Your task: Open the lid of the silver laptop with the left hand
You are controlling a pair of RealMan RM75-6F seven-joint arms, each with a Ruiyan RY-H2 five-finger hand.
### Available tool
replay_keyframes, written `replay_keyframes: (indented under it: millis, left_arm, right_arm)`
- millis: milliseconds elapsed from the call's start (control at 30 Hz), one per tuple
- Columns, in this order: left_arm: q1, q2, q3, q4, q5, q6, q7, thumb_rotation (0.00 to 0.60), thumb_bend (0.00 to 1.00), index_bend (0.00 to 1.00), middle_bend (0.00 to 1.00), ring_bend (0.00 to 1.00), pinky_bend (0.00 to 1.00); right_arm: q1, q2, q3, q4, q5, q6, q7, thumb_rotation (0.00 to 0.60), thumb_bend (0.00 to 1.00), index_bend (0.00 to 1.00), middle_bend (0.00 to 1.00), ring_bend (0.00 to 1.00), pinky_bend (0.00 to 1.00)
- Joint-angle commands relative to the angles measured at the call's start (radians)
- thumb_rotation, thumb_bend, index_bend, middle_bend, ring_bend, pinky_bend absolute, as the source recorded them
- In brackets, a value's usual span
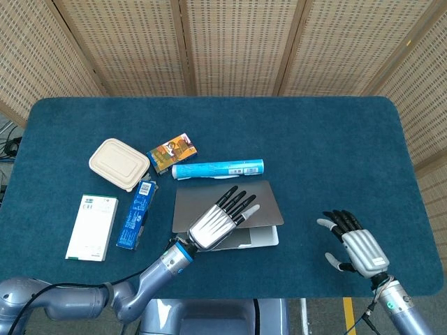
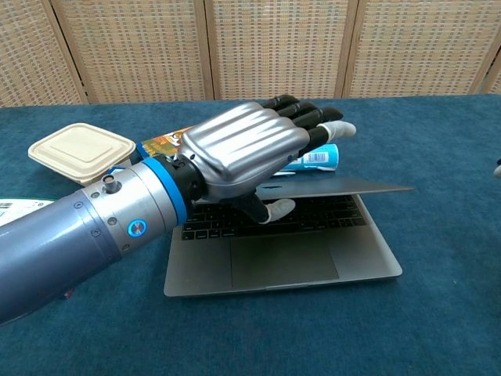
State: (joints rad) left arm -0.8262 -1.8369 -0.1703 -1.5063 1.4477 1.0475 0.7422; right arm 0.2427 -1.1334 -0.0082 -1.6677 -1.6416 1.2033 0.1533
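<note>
The silver laptop lies near the table's front centre, and its lid is raised partway above the keyboard and trackpad. My left hand reaches in from the front left and holds the lid's front edge. Its fingers lie stretched over the top, and the thumb is underneath. My right hand hovers open above the cloth to the right of the laptop, touching nothing.
Behind the laptop lies a blue tube, with an orange box and a beige lidded container further left. A blue snack box and a white box lie to the left. Wicker screens stand behind the table.
</note>
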Motion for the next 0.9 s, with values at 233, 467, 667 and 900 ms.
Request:
replay_keyframes:
  millis: [233,467,667,900]
  left_arm:
    - [-0.004,0.01,-0.006,-0.012,-0.013,0.006,0.0,0.6,0.39,0.05,0.0,0.0,0.0]
    - [-0.005,0.019,-0.004,-0.024,-0.019,0.014,0.009,0.6,0.39,0.05,0.0,0.0,0.0]
    - [-0.008,0.027,-0.01,-0.028,-0.028,0.017,0.012,0.6,0.39,0.05,0.0,0.0,0.0]
    - [-0.01,0.031,-0.012,-0.02,-0.04,0.021,0.008,0.6,0.39,0.05,0.0,0.0,0.0]
  right_arm:
    - [0.099,-0.062,-0.021,0.014,-0.014,-0.132,0.088,0.6,0.36,0.17,0.12,0.0,0.0]
    - [0.149,-0.122,-0.024,0.047,-0.01,-0.185,0.129,0.6,0.36,0.17,0.12,0.0,0.0]
    - [0.18,-0.17,-0.033,0.069,-0.007,-0.217,0.14,0.6,0.36,0.17,0.12,0.0,0.0]
    - [0.203,-0.218,-0.033,0.089,0.017,-0.242,0.135,0.6,0.36,0.17,0.12,0.0,0.0]
